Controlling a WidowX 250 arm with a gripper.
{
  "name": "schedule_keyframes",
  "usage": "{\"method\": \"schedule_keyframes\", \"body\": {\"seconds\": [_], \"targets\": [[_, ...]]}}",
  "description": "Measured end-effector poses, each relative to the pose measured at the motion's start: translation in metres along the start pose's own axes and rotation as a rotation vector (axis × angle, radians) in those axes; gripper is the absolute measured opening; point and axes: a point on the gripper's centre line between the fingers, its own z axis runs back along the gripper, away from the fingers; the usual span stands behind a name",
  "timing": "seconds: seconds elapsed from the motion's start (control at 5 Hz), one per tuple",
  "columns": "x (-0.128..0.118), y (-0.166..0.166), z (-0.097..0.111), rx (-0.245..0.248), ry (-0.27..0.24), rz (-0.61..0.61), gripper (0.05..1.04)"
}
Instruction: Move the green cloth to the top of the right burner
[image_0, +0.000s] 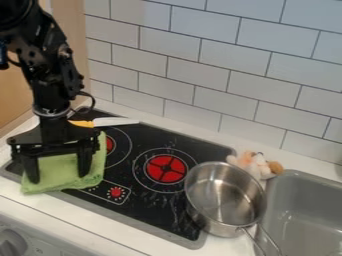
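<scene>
The gripper (58, 169) hangs over the green cloth (67, 169) at the near left corner of the stove (150, 207), fingers spread wide apart, one toward each side of the cloth; whether they touch it, I cannot tell. The cloth laps over the stove's front edge onto the white table (73, 215), and its right edge lies near the left burner (109, 145). Black stovetop runs between the cloth and the right burner (166, 169), with the red knob (116, 192) near the front. The metal pot (226, 195) bounds the right burner closely on its right side, reaching over the stove's right edge toward the sink (304, 207). A plush toy (256, 165) sits behind the pot. Behind the cloth, a knife (113, 121) lies along the stove's back left part, handle toward the arm.
</scene>
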Motion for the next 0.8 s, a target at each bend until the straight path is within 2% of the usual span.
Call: {"method": "schedule_keyframes", "body": {"seconds": [0.2, 0.4, 0.6, 0.8], "targets": [[0.006, -0.013, -0.003, 0.008, -0.013, -0.035, 0.999], [0.007, -0.021, -0.005, -0.016, -0.028, -0.036, 0.999], [0.003, -0.032, -0.007, -0.020, -0.033, -0.081, 0.999], [0.002, -0.053, -0.006, -0.032, -0.045, -0.117, 0.999]]}}
